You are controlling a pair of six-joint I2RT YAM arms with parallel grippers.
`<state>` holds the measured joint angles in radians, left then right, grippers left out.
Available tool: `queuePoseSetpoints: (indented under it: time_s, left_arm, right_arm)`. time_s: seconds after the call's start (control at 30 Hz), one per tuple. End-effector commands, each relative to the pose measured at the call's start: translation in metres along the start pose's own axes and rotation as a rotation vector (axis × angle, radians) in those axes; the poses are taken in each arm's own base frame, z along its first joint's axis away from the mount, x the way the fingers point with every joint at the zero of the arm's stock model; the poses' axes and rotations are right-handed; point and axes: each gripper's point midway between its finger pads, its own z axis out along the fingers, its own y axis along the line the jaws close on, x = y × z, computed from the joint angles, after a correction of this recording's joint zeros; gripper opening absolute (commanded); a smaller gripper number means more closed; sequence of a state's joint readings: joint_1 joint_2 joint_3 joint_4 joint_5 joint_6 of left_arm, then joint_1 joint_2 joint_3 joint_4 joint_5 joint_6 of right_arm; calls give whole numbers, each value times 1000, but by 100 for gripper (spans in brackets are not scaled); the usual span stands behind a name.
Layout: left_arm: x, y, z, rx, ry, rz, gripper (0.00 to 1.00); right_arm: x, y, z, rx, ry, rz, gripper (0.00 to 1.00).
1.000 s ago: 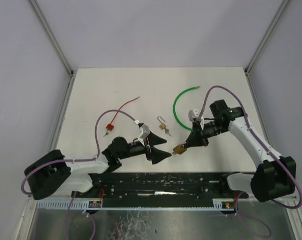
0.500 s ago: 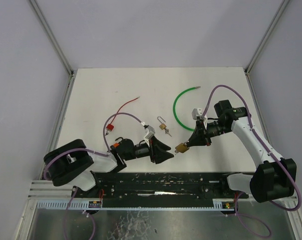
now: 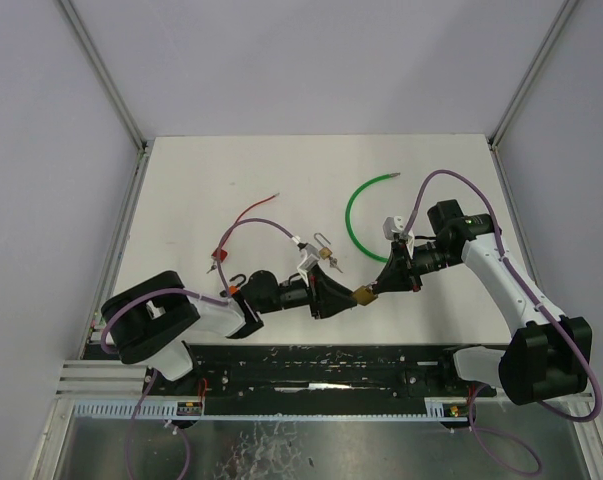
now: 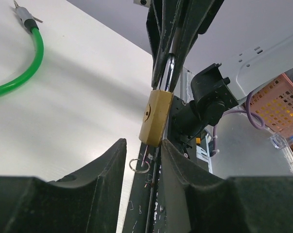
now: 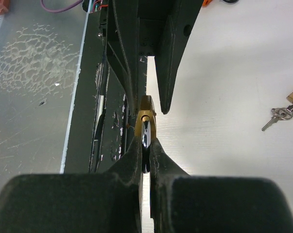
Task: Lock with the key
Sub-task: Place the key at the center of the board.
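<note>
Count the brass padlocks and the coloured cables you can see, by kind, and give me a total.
Brass padlocks: 2 (held padlock, loose padlock)
Green cable: 1
Red cable: 1
Total: 4

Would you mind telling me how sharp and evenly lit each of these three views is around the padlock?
Top external: even, soft light on the white table, faint shadows, all sharp. Left wrist: the brass padlock is crisp, the left claw in the foreground dark and blurred. Right wrist: a bright glare streak on the shackle, the right claw soft and dark.
</note>
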<state>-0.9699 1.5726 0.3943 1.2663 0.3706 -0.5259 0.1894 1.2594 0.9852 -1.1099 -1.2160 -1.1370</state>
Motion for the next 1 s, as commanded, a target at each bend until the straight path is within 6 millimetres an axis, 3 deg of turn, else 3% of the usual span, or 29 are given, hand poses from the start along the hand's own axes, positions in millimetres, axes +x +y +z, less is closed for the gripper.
queuePoseSetpoints:
  time_s: [0.0,0.4,0.63,0.83,0.93,0.97]
  left_arm:
    - [-7,-11,5,52,-17,26,33]
    - [1,-12,-1,62,29,59,36]
    - [4,-10,4,63,49,51,29]
    - [2,-11,7,70,51,50,20]
    - [3,-13,9,85,64,56,1]
    - [3,-13,9,82,70,59,0]
  right_arm:
    - [-21,7,-1,-25,-75,-26,0]
    - [-20,7,-1,-28,-75,-20,0]
    - [-20,6,-1,-29,-76,-16,0]
    - [-18,7,0,-35,-75,-11,0]
    - [-18,7,0,-36,-75,-12,0]
    - [-18,7,0,-36,-75,-13,0]
